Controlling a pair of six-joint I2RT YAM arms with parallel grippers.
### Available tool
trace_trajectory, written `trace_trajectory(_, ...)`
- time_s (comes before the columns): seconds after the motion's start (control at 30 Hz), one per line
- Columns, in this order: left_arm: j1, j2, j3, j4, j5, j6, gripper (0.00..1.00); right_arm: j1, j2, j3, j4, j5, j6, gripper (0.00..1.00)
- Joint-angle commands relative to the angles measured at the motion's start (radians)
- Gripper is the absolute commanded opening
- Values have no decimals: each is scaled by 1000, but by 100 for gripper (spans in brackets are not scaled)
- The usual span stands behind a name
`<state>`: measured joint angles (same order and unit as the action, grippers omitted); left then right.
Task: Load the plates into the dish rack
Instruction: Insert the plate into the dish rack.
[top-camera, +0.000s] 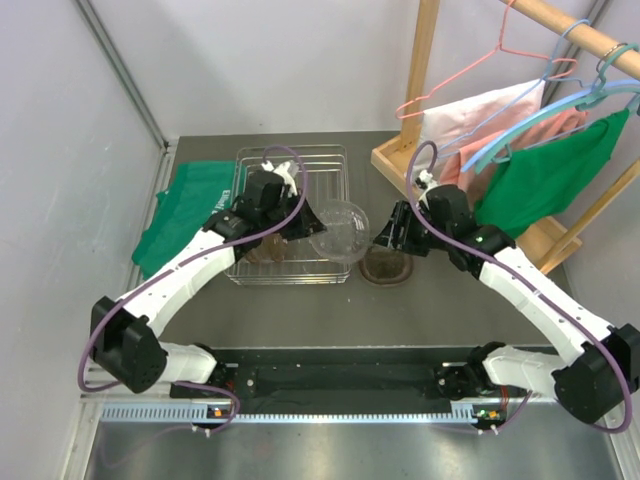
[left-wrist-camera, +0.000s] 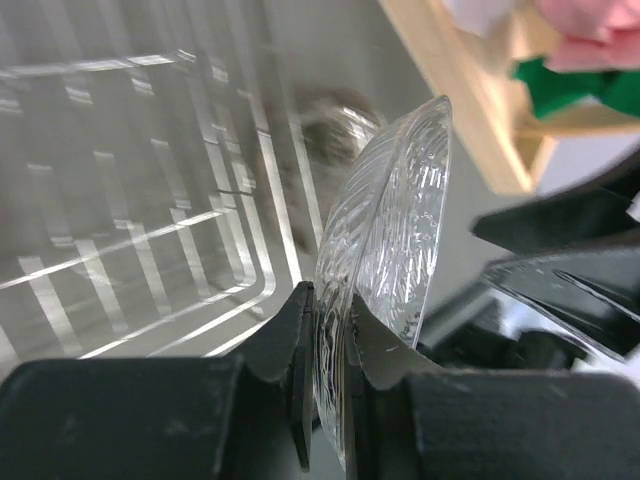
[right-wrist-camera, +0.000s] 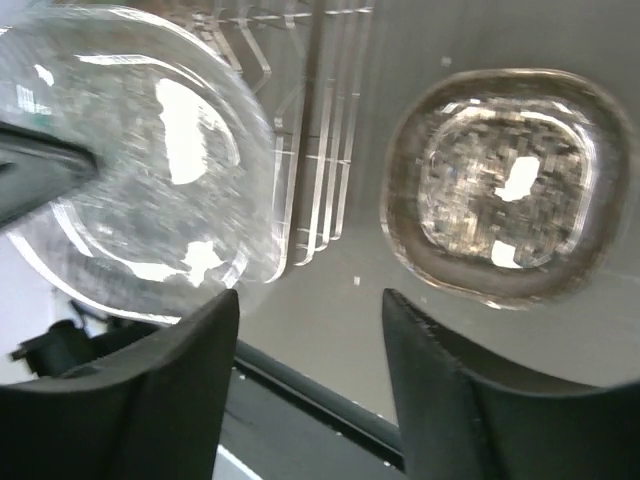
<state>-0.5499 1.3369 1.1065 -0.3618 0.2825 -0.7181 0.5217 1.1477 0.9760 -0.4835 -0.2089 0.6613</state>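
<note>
My left gripper (top-camera: 303, 232) is shut on the rim of a clear patterned glass plate (top-camera: 340, 231) and holds it in the air at the right edge of the silver wire dish rack (top-camera: 322, 152). In the left wrist view the plate (left-wrist-camera: 390, 230) stands edge-on between my fingers (left-wrist-camera: 330, 345), with the rack (left-wrist-camera: 150, 230) to the left. My right gripper (top-camera: 385, 232) is open and empty just right of that plate. In the right wrist view the held plate (right-wrist-camera: 140, 170) is upper left and a brown-tinted squarish plate (right-wrist-camera: 505, 185) lies on the table. That brown plate (top-camera: 386, 266) lies right of the rack.
A green cloth (top-camera: 185, 205) lies left of the rack. A wooden clothes stand (top-camera: 425, 100) with hangers and green and pink garments (top-camera: 545, 170) stands at the back right. Something brownish (top-camera: 265, 250) lies inside the rack's near left part, half hidden by my left arm.
</note>
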Motion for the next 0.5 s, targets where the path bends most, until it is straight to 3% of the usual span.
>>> trace_trajectory(0.0,1,-56,124,-205,-272,124,0,9,-58,33,-59,115,-49,62)
trace_trajectory(0.23,1,-67,197,-394,-621,204,0,11,-59,13,-102,154,-65,67)
trace_trajectory(0.47,7,-25,237,-470,-766,269,0,11,-52,7,-106,158,-69,69)
